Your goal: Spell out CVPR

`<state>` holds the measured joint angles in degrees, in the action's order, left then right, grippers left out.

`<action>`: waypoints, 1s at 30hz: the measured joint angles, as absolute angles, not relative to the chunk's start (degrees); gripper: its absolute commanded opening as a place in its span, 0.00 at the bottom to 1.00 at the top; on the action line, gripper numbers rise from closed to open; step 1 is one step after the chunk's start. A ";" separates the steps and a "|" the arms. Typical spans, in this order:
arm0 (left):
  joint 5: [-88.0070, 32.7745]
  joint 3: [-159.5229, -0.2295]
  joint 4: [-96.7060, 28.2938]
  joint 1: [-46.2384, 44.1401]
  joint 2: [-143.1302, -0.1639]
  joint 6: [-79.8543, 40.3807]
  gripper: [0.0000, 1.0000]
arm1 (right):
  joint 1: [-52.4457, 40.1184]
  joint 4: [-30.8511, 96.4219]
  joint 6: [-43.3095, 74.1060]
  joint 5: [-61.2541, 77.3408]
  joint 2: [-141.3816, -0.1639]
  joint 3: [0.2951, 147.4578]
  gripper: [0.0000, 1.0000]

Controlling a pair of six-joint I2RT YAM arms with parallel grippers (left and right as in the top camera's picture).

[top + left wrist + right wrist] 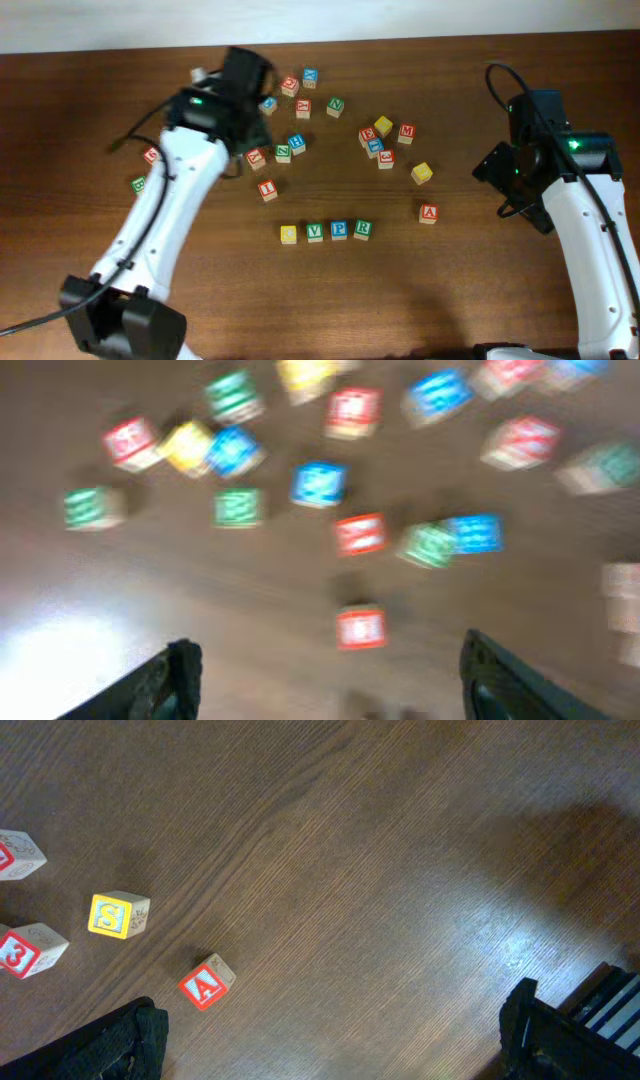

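The left arm [160, 210] stretches over the worktop [480, 290], with the left end effector [330, 660] spread wide and empty above scattered cubes [320, 483]. The right arm [590, 230] bends at the right side, and the right end effector [330, 1025] is likewise apart and empty. The yellow C [288, 234], green V [315, 232], blue P [339, 229] and green R [362, 228] form a row mid-worktop.

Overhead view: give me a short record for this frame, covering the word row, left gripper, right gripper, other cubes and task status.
word row: yellow cube, green V, blue P, green R, side by side in one line
left gripper: open, empty, above the loose cubes; its view is blurred
right gripper: open, empty, near the red A cube
other cubes: scattered behind the row, apart from it
task status: row looks complete; yellow cube's letter too small to read
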<state>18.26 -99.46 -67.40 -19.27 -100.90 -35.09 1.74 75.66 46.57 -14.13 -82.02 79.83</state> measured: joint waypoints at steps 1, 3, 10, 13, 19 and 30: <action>18.15 -98.98 -68.20 -16.51 -100.90 -34.89 1.00 | 1.74 75.64 46.54 -14.13 -82.04 79.83 0.98; 17.50 -96.55 -68.60 -12.25 -100.90 -34.89 0.99 | 1.74 75.66 46.54 -14.13 -82.02 79.83 0.98; 13.67 -88.71 -69.41 -8.86 -100.92 -34.87 1.00 | 1.74 75.59 46.57 -14.02 -82.02 79.83 0.98; 10.46 -88.44 -73.49 -8.86 -100.92 -34.81 0.75 | 1.74 78.13 46.59 -6.07 -82.04 79.83 0.98; 5.96 -80.86 -71.09 -12.73 -100.92 -32.56 0.37 | 1.02 78.11 40.75 4.34 -82.04 79.79 0.68; -1.67 -63.57 -54.74 -16.21 -100.92 -32.29 0.00 | -13.06 52.97 33.17 11.33 -83.96 59.53 0.04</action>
<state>-1.67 -63.57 -54.74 -16.21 -100.92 -32.29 -13.06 52.97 33.17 11.33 -83.96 59.53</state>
